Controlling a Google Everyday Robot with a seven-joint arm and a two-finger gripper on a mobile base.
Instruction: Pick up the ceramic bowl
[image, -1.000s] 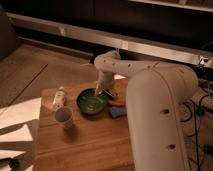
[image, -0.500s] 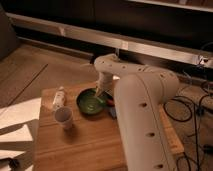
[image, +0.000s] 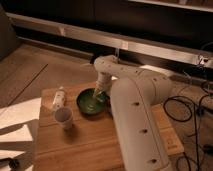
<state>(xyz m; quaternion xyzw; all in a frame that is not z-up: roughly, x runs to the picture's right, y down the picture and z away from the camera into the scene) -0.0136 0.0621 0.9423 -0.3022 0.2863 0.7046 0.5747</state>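
The ceramic bowl (image: 90, 103) is round, shallow and glossy green with a dark rim. It sits on the wooden table (image: 90, 145), near the back middle. My white arm reaches over from the right and bends down to the bowl's far right rim. The gripper (image: 99, 93) is at that rim, low over the bowl.
A small pale cup (image: 63, 118) stands left front of the bowl. A white bottle (image: 59, 98) lies at the table's left back. Black cables (image: 192, 107) lie on the floor to the right. A dark wall with a metal rail (image: 100, 37) runs behind.
My arm has moved lower and covers less of the right of the view. The gripper has stayed at the bowl's far right rim. The bowl, cup and bottle have not moved.
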